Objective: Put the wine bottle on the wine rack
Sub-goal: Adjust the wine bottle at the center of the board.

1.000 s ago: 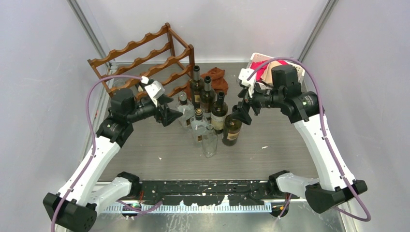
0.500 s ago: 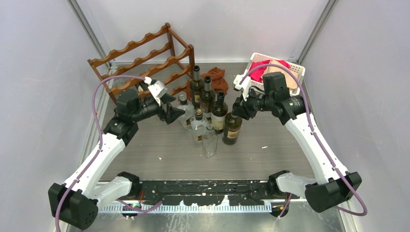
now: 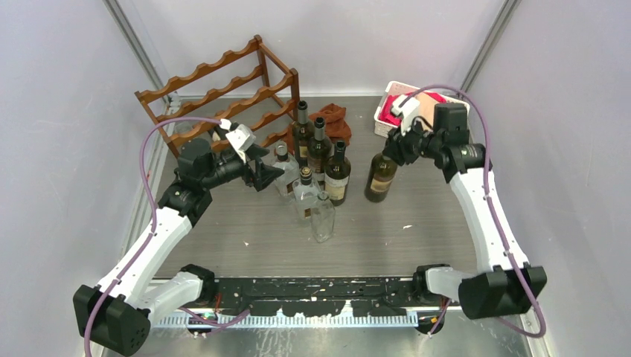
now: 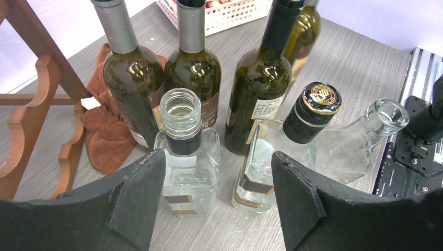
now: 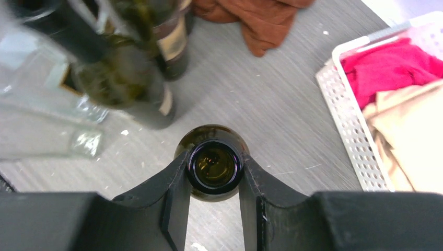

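Dark olive glass sits between the fingers of the right gripper [image 3: 394,152], which are closed tight round the neck of the wine bottle [image 3: 380,177]; the bottle is upright over the grey table [image 3: 417,238], just right of the other bottles [image 3: 316,160] and near the white basket [image 3: 384,117]. The wine rack [image 3: 199,71] stands at the far left corner, well apart from it. The left gripper [image 4: 218,159] hangs with its jaws spread wide, gripping nothing, just before two clear bottles [image 4: 185,151].

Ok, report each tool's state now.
Left tool: open, holding nothing.
Right tool: closed on the neck of the wine bottle.
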Controlling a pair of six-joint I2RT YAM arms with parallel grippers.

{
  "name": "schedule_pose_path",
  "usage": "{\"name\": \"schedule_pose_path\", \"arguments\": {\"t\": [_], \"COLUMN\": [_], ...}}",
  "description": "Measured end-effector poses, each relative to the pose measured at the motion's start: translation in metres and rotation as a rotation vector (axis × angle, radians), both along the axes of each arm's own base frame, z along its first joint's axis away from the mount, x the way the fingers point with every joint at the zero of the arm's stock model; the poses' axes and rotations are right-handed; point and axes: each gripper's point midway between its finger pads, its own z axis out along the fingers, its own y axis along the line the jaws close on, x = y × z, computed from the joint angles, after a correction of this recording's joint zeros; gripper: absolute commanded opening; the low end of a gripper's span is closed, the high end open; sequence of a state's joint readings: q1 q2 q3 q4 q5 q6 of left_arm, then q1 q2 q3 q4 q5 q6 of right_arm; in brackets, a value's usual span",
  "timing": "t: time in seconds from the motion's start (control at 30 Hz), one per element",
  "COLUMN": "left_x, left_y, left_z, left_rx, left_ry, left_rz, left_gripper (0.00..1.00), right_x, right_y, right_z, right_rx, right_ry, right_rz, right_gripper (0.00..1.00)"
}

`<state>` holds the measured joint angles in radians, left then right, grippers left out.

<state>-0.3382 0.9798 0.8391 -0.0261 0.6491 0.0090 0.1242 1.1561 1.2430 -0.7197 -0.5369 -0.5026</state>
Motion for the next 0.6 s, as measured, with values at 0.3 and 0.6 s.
{"name": "schedule_pose_path", "arguments": {"t": [0.3,0.6], "left_x": [0.0,-0.002], "left_y": [0.0,0.001], "left_z": [0.0,0.004], "left_rx": [-0.001,-0.019], "left_ry": [0.001,0.011], "left_rz": [0.0,0.009], "left_gripper": [0.74,0.74], "right_x": [0.093,0.194], "right_y": [-0.007,-0.007], "right_z": [0.003,0.008], "right_rx": [0.083,0.13], "right_ry": [-0.009,-0.035], "right_rz": [-0.094,-0.142], "right_gripper": [0.02,0.15]}}
